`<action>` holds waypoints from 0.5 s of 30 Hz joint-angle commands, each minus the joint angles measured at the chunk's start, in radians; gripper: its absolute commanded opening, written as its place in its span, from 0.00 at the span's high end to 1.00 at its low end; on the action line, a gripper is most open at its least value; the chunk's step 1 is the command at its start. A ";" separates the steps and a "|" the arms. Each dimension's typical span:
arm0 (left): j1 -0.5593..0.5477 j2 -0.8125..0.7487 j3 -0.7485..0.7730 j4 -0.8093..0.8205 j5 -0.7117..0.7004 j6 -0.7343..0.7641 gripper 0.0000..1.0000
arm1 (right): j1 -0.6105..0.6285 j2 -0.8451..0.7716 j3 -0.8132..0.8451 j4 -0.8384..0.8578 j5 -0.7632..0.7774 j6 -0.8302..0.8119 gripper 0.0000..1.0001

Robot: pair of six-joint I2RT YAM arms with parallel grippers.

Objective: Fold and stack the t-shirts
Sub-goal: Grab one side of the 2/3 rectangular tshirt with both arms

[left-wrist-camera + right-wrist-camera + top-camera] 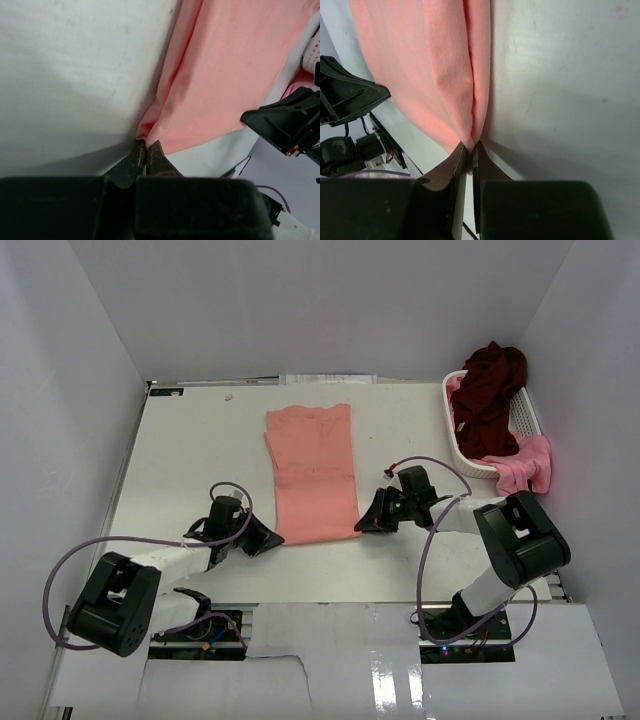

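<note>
The salmon-pink t-shirt (312, 472) lies as a long folded strip down the middle of the table (200, 460). The left gripper (144, 150) is clamped on its near left corner and the right gripper (471, 147) on its near right corner, the pinched cloth mostly hidden between the fingers. At the table's far right corner the dark maroon t-shirt (490, 390) heaps over the white basket (455, 445), hiding its inside, and the brighter pink t-shirt (525, 465) spills over the near rim, partly buried.

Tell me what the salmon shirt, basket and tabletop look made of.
Salmon-pink t-shirt: soft matte knit cloth, probably cotton; fine knit texture, limp folds.
Basket: white plastic, apparently; moulded slatted wall.
Tabletop: smooth hard white board, maybe laminate; faint scuffs.
</note>
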 commanded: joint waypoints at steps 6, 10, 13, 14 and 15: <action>-0.055 -0.164 -0.083 -0.193 0.028 -0.011 1.00 | 0.045 -0.144 -0.028 -0.221 0.029 -0.082 0.92; -0.072 -0.242 -0.057 -0.266 0.039 -0.022 1.00 | 0.086 -0.188 -0.017 -0.326 0.023 -0.091 0.92; -0.075 -0.297 -0.012 -0.348 0.034 -0.019 1.00 | 0.115 -0.245 -0.021 -0.373 0.032 -0.078 0.92; -0.075 -0.319 0.003 -0.389 0.031 -0.012 1.00 | 0.127 -0.259 -0.021 -0.387 0.036 -0.066 0.92; -0.075 -0.325 0.017 -0.406 0.026 -0.011 1.00 | 0.132 -0.286 -0.017 -0.399 0.041 -0.061 0.92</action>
